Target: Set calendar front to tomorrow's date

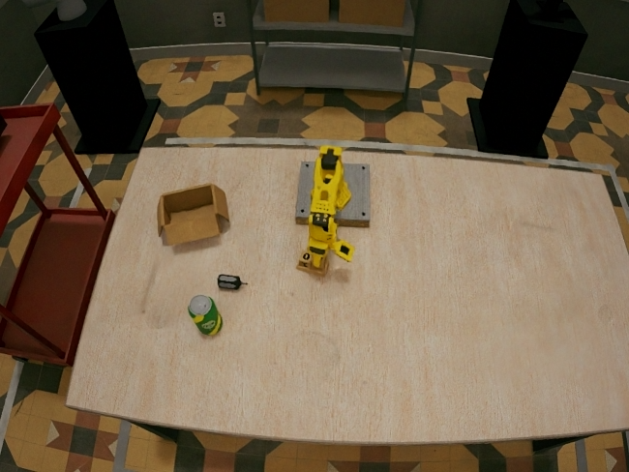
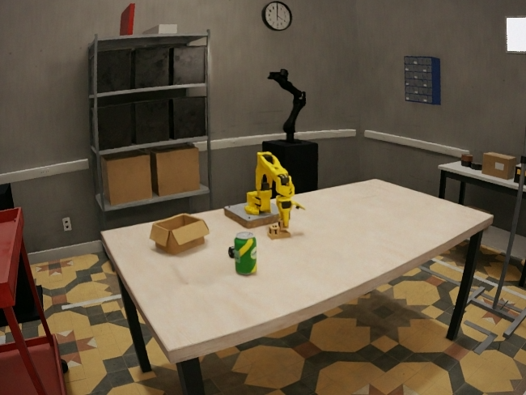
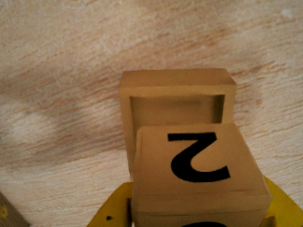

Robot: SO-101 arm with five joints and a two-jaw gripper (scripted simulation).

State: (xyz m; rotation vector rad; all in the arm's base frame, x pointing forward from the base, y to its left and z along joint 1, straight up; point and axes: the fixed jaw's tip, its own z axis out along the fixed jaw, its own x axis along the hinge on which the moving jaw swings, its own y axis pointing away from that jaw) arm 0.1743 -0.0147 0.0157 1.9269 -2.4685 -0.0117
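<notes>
My gripper (image 1: pixel 317 262) (image 2: pixel 285 225) (image 3: pixel 201 206) is shut on a wooden cube (image 3: pixel 151 163), one jaw on each side of it. The face towards the wrist camera bears a black 2, upside down in that view. A dark curve shows at the frame's bottom edge. The held cube is at the tray (image 1: pixel 320 273) (image 2: pixel 284 235) (image 3: pixel 178 77), whose empty end shows beyond it in the wrist view. I cannot tell whether it touches the tray floor. The other cube (image 1: pixel 306 256) (image 2: pixel 273 230) sits at the tray's other end, a 0 on top. The month side is hidden.
An open cardboard box (image 1: pixel 193 231) (image 2: pixel 180 238) stands left of the arm. A black screwdriver-like tool (image 1: pixel 228 281) (image 2: pixel 231 251) and a green can (image 1: pixel 205 315) (image 2: pixel 245 254) are left of the tray, nearer the table's front.
</notes>
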